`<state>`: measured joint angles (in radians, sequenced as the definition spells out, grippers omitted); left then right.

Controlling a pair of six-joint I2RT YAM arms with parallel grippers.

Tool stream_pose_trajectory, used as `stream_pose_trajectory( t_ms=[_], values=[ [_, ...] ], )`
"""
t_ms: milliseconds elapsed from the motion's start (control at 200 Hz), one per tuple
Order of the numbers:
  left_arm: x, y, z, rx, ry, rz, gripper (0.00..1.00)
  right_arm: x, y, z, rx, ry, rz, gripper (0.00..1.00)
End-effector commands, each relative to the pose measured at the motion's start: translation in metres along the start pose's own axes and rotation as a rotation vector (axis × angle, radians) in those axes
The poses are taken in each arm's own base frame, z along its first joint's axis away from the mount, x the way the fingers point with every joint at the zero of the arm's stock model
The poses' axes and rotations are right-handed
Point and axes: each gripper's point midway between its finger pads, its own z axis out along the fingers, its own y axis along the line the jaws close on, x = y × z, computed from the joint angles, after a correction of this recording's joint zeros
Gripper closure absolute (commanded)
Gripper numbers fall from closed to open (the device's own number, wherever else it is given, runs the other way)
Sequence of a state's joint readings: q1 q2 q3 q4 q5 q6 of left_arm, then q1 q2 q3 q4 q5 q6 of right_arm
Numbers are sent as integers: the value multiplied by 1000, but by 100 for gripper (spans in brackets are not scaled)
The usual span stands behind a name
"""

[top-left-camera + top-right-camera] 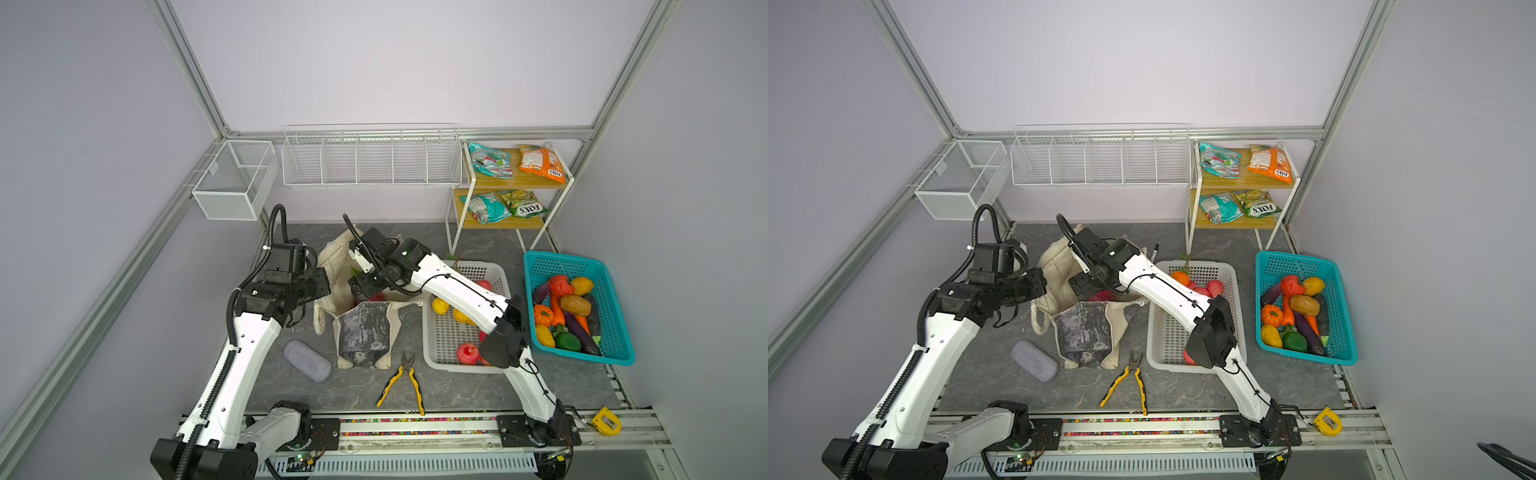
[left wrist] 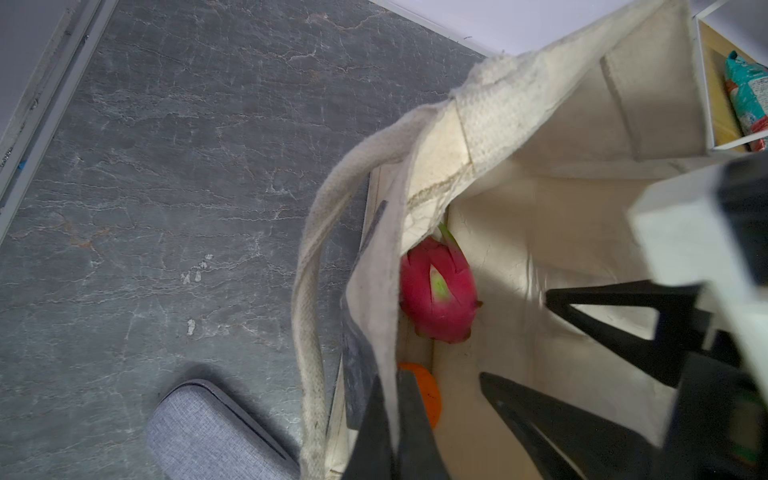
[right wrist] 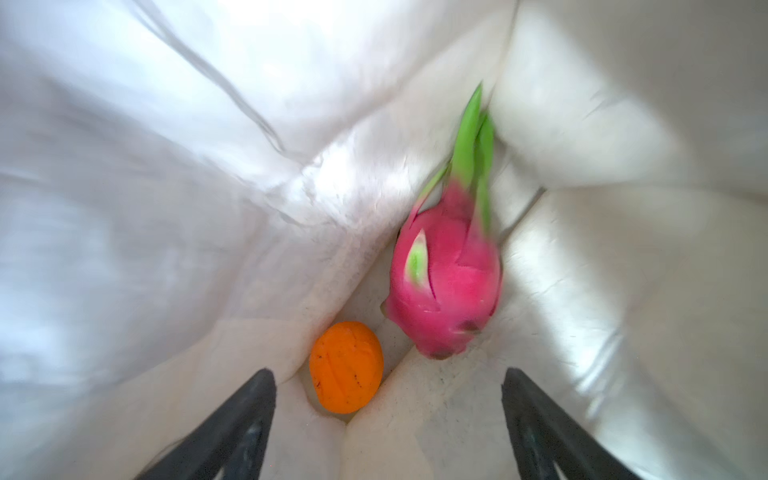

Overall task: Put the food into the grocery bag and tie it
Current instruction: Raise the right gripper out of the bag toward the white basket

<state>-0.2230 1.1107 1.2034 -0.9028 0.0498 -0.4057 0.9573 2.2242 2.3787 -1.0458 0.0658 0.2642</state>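
The left gripper [image 2: 388,395] is clamped on the 9 o'clock rim of the soft cream canvas grocery bag [image 1: 363,332], apparently to keep its mouth wide. The right gripper [image 3: 388,374], jaws apart and empty, hangs inside over the pink dragon fruit [image 3: 446,282] and round orange [image 3: 347,368] on its floor. The open way out is upward, toward the white perforated plastic basket [image 1: 453,345] at 3 o'clock.

Top views look down from high over the whole table [image 1: 457,390]; wrist views look closely into the grocery bag [image 2: 540,232]
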Motion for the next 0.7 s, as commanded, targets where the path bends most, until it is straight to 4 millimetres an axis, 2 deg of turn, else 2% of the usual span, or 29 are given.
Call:
stream_pose_trajectory(
  t_ms=[0,140,285,295,380,545,695],
  values=[
    [-10,-4,-9,16,-48,17,100,-31,-4,-63,22,-153,7,12],
    [-9,-4,-8,22,-43,11,100,-52,-14,-108,72,-282,39,12],
    [-7,-5,-7,26,-39,8,100,-63,-46,-155,209,-410,110,12],
    [-7,-5,-6,27,-38,8,100,-68,-48,-161,215,-444,126,12],
    [-7,-5,-7,27,-37,6,100,-70,-66,-188,263,-531,183,12],
    [-4,-4,-7,26,-29,-2,100,-54,-109,-229,306,-688,371,12],
    [-4,-4,-6,27,-31,-14,100,-12,-160,-232,326,-683,587,12]
  ],
)
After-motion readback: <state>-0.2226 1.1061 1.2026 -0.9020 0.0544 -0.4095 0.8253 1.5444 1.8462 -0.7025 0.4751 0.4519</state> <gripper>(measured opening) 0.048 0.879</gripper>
